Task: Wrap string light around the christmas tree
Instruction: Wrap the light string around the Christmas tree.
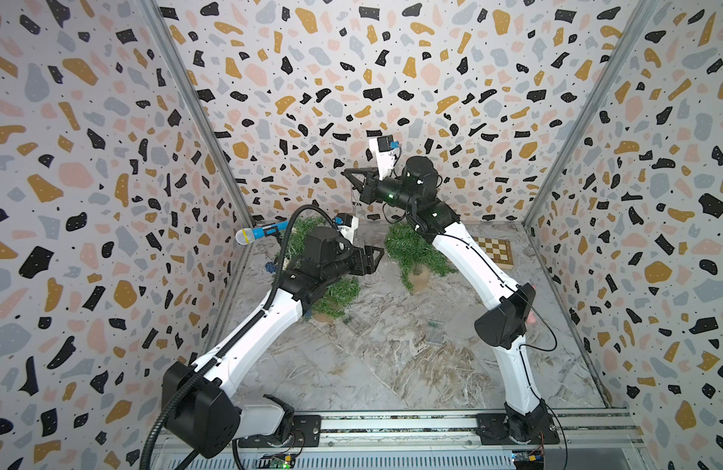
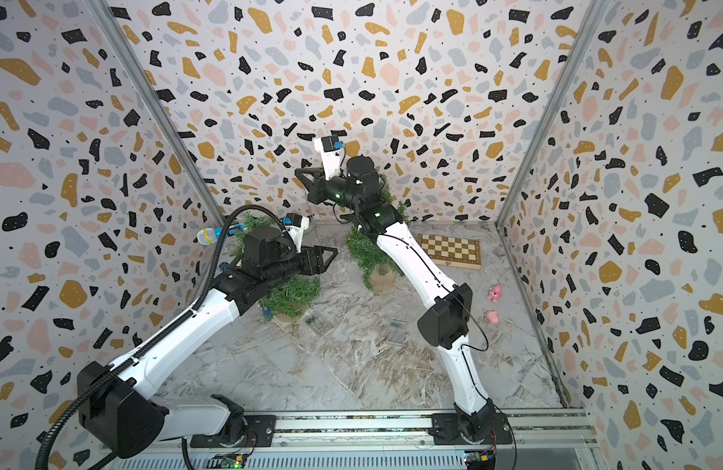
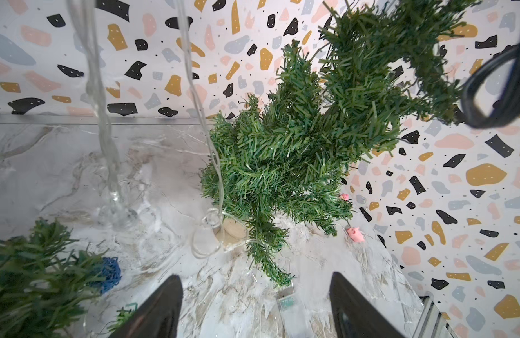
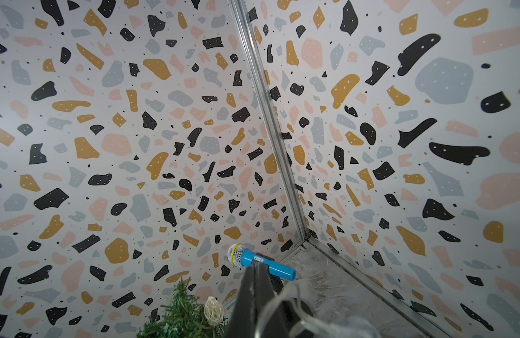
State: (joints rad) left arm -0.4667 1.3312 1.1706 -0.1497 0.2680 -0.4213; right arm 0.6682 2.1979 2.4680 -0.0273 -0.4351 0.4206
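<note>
String light (image 3: 209, 140) hangs in clear strands beside the tree (image 3: 282, 152), its lower end looped at the trunk base. Left gripper (image 3: 255, 276) gapes wide and empty, facing the tree. Right gripper (image 4: 254, 267), raised high, is pinched closed on a strand. It is likely light, limp, slippery and quick to snag on needles, so it is best pinched on bare wire between bulbs, close to the branches.
</note>
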